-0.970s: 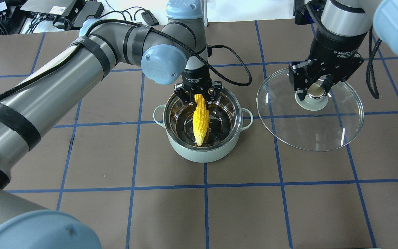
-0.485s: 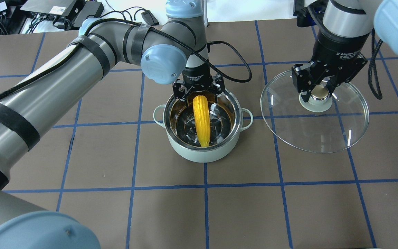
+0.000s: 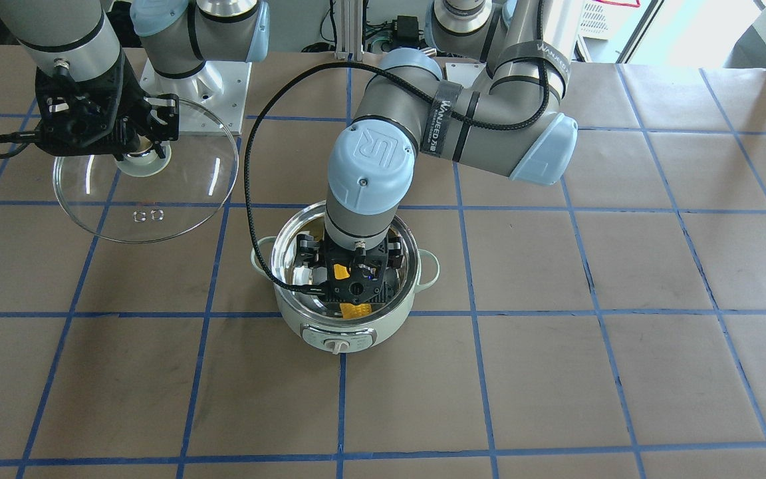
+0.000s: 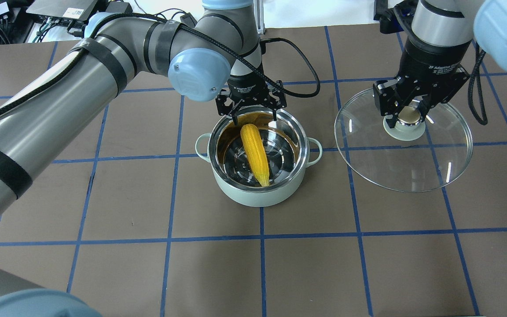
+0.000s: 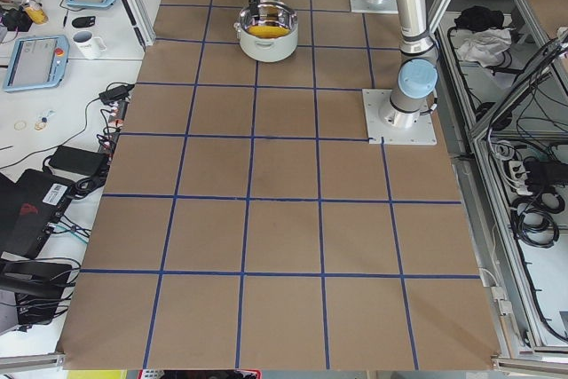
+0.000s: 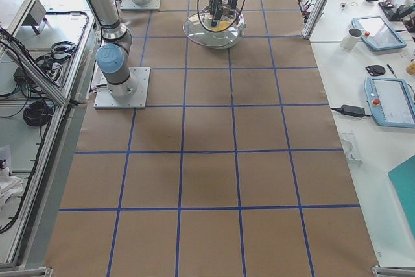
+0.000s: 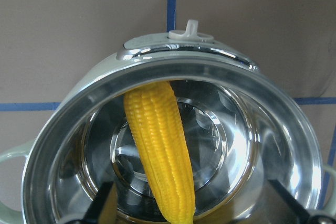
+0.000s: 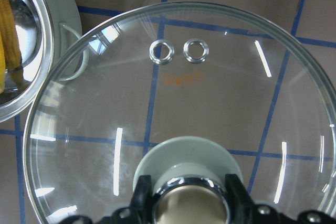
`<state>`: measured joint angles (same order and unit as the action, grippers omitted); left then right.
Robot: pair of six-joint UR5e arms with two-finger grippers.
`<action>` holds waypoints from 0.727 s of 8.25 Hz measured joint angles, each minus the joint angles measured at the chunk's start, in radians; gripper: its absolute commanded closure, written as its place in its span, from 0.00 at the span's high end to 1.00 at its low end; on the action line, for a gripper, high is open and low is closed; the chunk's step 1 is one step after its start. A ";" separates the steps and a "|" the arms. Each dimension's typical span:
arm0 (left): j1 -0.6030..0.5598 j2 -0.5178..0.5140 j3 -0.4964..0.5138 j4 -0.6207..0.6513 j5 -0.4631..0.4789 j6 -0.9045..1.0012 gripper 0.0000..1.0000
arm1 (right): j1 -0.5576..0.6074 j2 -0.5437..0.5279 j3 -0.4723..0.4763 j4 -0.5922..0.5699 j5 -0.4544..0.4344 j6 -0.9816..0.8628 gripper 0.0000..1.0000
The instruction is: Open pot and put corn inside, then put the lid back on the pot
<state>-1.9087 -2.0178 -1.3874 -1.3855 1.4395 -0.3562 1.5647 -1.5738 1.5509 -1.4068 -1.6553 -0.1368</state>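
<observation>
1. Leftmost in the overhead view, the left arm slants up from the lower corner, bends at the elbow, and turns its wrist straight down over the far rim of the pot.
2. The left gripper hangs vertical above that rim. Its jaws are spread wide and grip nothing, and its fingers stand either side of the thick end of the corn, clear of it.
3. The pot sits uncovered on the table, its dial on the side away from the robot.
4. The corn lies loose inside the pot.
   - Its long axis runs from the dial side towards the robot's side, slanting slightly rightward in the overhead view.
   - The blunt end is by the wall under the dial, and the tapered tip points at the opposite wall.
5. The lid hangs to the right of the pot, knob upward. In the right wrist view, the pot's loop handle shows through the edge of the glass.
6. The right gripper points down with its jaws clamped on the knob. The right arm descends from the upper right.
</observation>
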 measured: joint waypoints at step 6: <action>0.194 0.178 -0.004 -0.106 0.015 0.268 1.00 | 0.041 0.014 0.000 -0.044 0.027 0.152 0.44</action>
<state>-1.7146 -1.8396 -1.3915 -1.4912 1.4543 -0.0880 1.6052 -1.5594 1.5513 -1.4507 -1.6279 0.0150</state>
